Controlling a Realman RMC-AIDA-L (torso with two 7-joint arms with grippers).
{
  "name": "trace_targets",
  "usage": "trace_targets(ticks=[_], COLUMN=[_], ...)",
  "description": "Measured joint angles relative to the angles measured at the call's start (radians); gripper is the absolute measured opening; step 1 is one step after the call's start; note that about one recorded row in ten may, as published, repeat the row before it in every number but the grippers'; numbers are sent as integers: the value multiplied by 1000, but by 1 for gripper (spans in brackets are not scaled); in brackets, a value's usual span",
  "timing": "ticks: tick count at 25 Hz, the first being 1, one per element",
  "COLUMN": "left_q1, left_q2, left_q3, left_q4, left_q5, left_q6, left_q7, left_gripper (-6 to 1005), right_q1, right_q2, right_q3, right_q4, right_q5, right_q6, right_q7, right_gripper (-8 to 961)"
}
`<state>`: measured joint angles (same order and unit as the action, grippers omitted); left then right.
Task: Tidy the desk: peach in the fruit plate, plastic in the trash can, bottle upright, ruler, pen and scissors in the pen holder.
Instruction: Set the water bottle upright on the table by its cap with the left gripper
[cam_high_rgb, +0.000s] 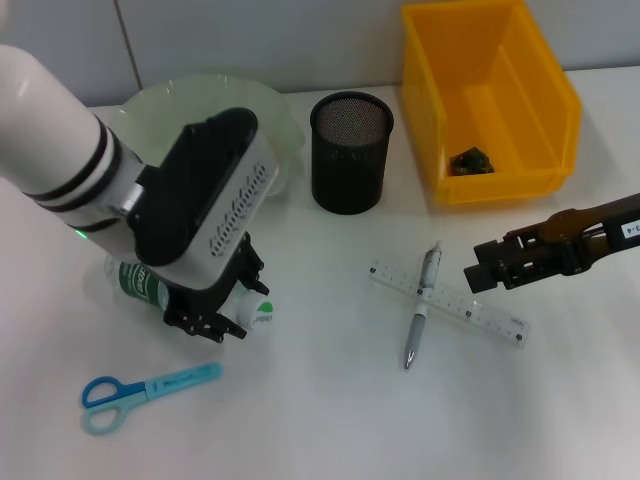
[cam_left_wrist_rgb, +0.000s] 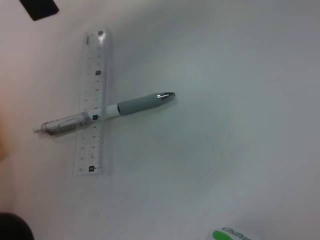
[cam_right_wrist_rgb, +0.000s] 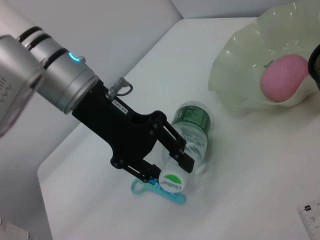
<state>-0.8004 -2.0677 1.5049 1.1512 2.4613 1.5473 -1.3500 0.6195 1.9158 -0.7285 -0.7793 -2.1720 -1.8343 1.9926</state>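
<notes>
White desk runs from wall to near edge. Nearest me the scissors lie just below the left gripper, whose fingers pinch the neck of the bottle, lying flat. Beyond it, the peach sits in the fruit plate. Further right the pen crosses the ruler, beside the right gripper; its fingers are empty, but whether open or closed I cannot tell

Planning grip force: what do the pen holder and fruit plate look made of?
The pen holder looks like black wire mesh, probably metal: fine holes show through its wall. The fruit plate seems translucent pale green plastic or glass, glossy, with a wavy rim.
</notes>
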Motion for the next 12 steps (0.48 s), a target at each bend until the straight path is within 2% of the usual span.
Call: trace_targets(ticks=[4,12], left_q1=[0,-4], left_q2=[0,-2], left_q3=[-59,-102], left_q4=[7,9], left_q5=[-3,-7], left_q6=[35,74], left_q7=[0,0], left_gripper=[453,453], right_q1=[0,0], right_q2=[-1,-2], right_q3=[0,0], right_q4=[0,-3], right_q5=[0,0], right_q6=[-2,-3], right_q7=[0,-1], right_gripper=[761,762])
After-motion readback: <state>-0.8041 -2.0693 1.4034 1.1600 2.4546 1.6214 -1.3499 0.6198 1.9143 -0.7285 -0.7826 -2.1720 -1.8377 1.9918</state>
